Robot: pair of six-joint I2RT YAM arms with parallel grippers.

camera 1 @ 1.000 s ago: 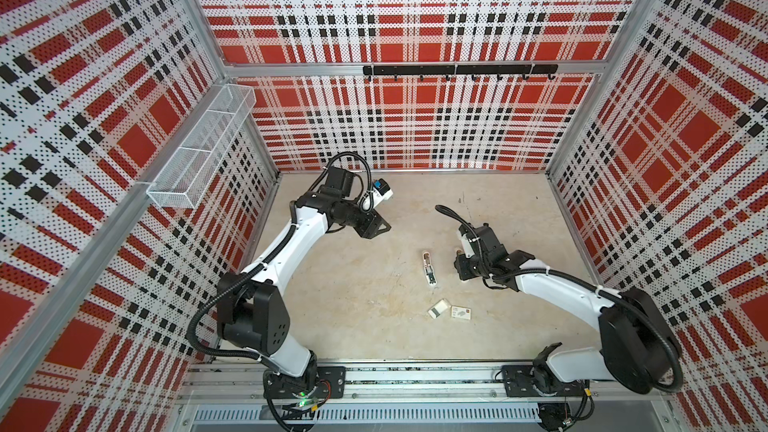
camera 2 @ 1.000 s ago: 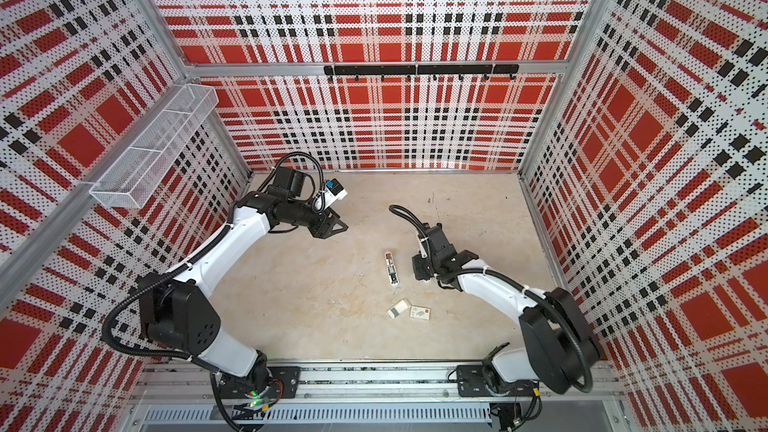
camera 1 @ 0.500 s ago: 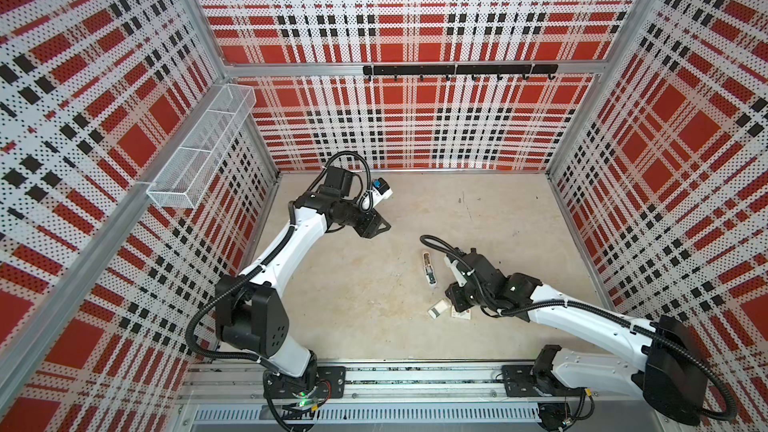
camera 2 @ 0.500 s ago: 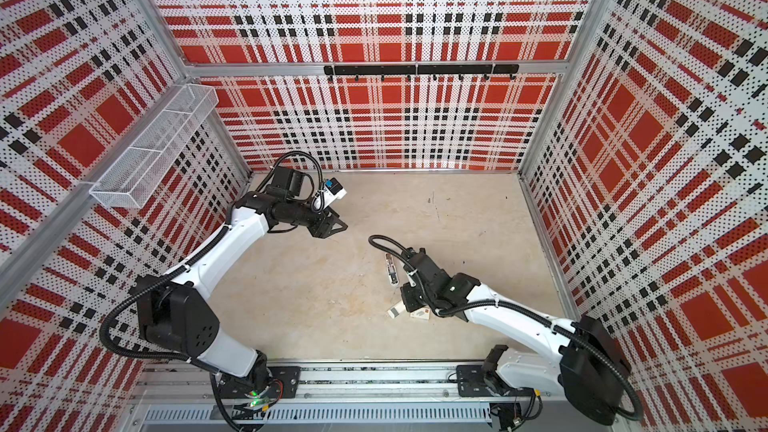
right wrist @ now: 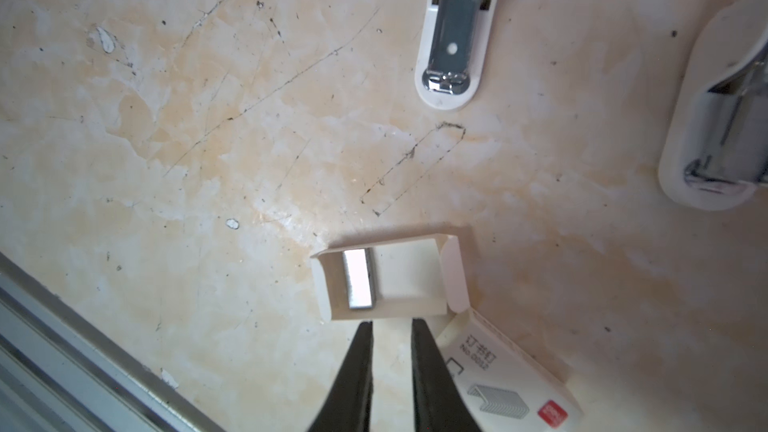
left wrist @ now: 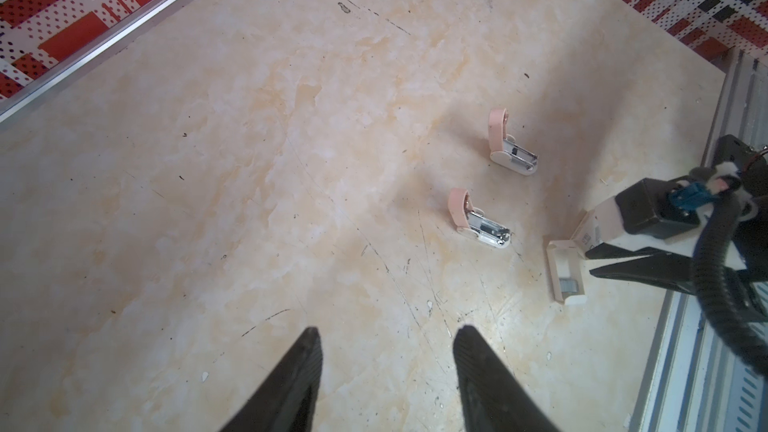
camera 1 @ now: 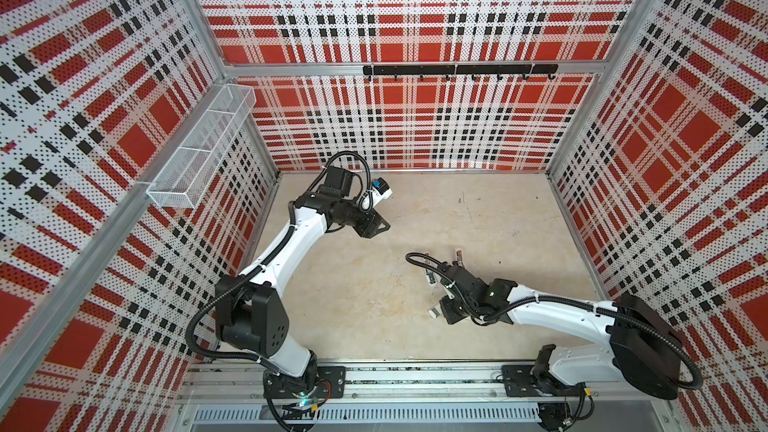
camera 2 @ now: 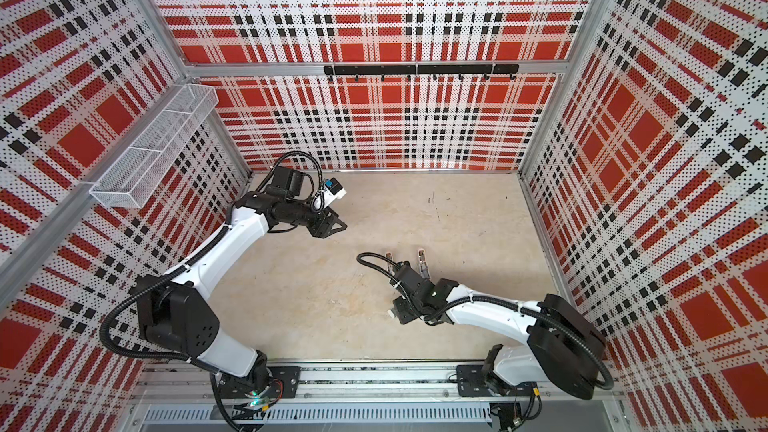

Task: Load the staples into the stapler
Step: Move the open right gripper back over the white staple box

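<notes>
- The staples (right wrist: 359,280), a short silvery block, lie at one end of the little white tray (right wrist: 419,308). The tray sits on the marbled tabletop (right wrist: 208,118), close to the front rail.
- The printed sleeve (right wrist: 511,388) lies against a corner of the tray.
- The right gripper (right wrist: 392,322) hangs at the tray's near wall. Its black jaws are a narrow gap apart with nothing between them, and the tips are just short of the staples.
- Past the tray lies one pink stapler (right wrist: 455,35), its top thrown back and its metal channel bared. The second pink stapler (right wrist: 715,118) sits beside it, opened the same way.
- The left gripper (left wrist: 387,329) is well apart from all this, towards the back left of the table, with its jaws spread wide and empty.
</notes>
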